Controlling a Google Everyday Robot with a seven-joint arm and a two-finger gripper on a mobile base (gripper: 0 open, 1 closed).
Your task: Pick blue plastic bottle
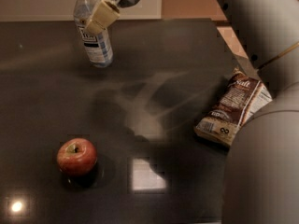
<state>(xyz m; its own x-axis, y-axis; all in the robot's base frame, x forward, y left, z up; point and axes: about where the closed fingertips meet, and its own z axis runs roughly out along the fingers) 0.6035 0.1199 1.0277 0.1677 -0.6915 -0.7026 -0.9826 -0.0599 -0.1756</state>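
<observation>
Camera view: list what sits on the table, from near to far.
apple → snack bag; the blue plastic bottle is held above the table, tilted at the far left, with the gripper closed on its upper part.

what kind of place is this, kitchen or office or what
Likely a break-room or kitchen counter: a dark glossy countertop with snacks, an apple and a snack bag. The gripper, at the top left, holds the blue plastic bottle.
</observation>
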